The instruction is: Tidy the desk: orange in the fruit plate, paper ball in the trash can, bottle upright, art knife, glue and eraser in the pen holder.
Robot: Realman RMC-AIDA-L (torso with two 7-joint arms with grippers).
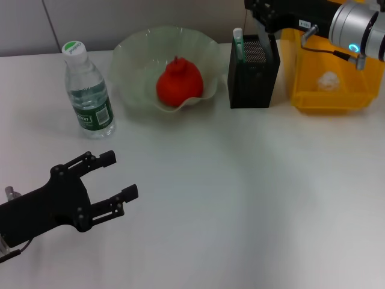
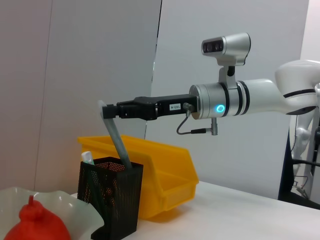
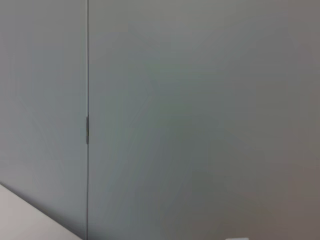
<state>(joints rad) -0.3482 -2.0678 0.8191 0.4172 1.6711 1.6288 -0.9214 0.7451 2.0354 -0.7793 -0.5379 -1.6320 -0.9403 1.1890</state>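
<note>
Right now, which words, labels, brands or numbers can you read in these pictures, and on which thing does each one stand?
No text reads with certainty.
Bottle: green label with white print, too small to read.
Bottle cap: green mark on white, not legible.
Right gripper: small white tag with dark characters on its black body, too blurred to read.
The same tag shows in the head view, also unreadable.
Pen holder, trash can, fruit plate: no text visible.
</note>
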